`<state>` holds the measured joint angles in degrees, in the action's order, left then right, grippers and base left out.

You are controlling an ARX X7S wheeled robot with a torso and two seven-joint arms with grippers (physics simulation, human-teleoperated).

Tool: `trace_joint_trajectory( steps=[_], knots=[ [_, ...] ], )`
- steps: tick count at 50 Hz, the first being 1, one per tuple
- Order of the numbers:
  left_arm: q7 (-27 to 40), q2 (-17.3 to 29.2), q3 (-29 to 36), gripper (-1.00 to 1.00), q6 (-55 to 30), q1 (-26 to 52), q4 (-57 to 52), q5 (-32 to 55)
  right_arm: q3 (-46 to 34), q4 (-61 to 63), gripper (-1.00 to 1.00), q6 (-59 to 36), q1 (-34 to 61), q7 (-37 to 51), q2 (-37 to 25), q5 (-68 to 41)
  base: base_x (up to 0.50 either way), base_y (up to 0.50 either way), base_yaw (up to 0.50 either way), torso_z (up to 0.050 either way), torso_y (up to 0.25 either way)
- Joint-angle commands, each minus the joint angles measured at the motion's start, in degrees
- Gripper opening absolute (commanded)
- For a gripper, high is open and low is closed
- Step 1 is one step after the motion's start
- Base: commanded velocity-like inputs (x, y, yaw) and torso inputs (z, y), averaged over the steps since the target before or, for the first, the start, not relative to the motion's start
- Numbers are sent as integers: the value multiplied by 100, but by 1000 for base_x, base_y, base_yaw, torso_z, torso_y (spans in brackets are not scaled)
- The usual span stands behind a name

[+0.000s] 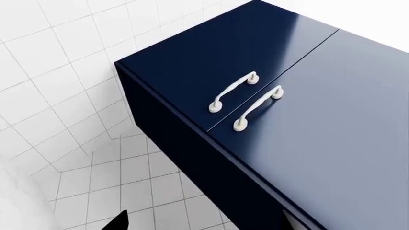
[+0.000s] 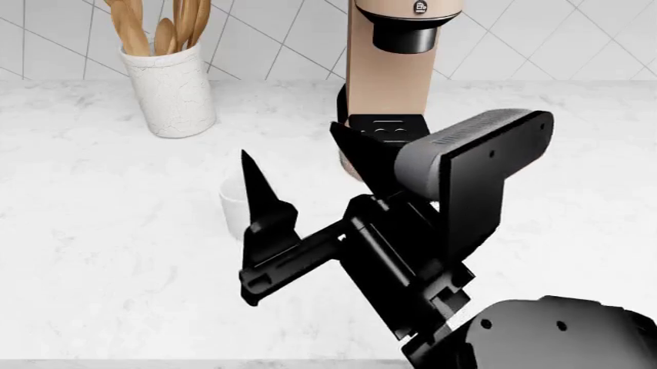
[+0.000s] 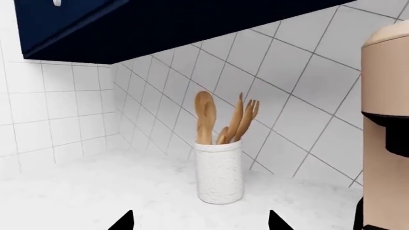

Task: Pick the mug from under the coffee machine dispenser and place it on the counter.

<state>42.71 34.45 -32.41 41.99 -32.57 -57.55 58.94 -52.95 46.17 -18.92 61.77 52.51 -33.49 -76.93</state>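
The small white mug (image 2: pixel 232 206) stands on the white marble counter (image 2: pixel 103 231), left of the beige coffee machine (image 2: pixel 390 54) and off its black drip tray (image 2: pixel 386 129). One black finger (image 2: pixel 257 192) of my right gripper (image 2: pixel 300 165) hides part of the mug. The right gripper is open and empty; its jaws stand wide apart above the counter. In the right wrist view the right gripper (image 3: pixel 199 223) shows two spread tips with nothing between them, and the mug is out of view. My left gripper (image 1: pixel 204 225) shows a dark fingertip (image 1: pixel 119 222) set far to one side.
A white speckled crock (image 2: pixel 171 91) with wooden utensils stands at the back left, and shows in the right wrist view (image 3: pixel 219 176). Navy cabinets with white handles (image 1: pixel 234 92) hang on the tiled wall. My right arm (image 2: pixel 451 200) fills the middle of the head view.
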Motion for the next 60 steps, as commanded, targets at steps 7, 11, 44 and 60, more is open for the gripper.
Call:
trace_joint_trajectory(
  steps=[7, 11, 44, 60],
  knots=[
    [22, 33, 36, 100, 39, -32, -21, -66, 7, 630, 100, -231, 156, 709, -24, 452, 0, 0, 0, 0, 0],
    [31, 50, 40, 100, 28, -31, -38, -92, -39, 698, 100, -299, 128, 847, 2, 612, 0, 0, 0, 0, 0],
    [88, 125, 38, 100, 90, -80, -79, -129, -176, 1134, 100, -967, 432, 1903, -4, 1512, 0, 0, 0, 0, 0],
    [105, 160, 40, 100, 135, -100, -65, -132, -269, 1206, 100, -1112, 542, 2137, 12, 1748, 0, 0, 0, 0, 0]
  ],
)
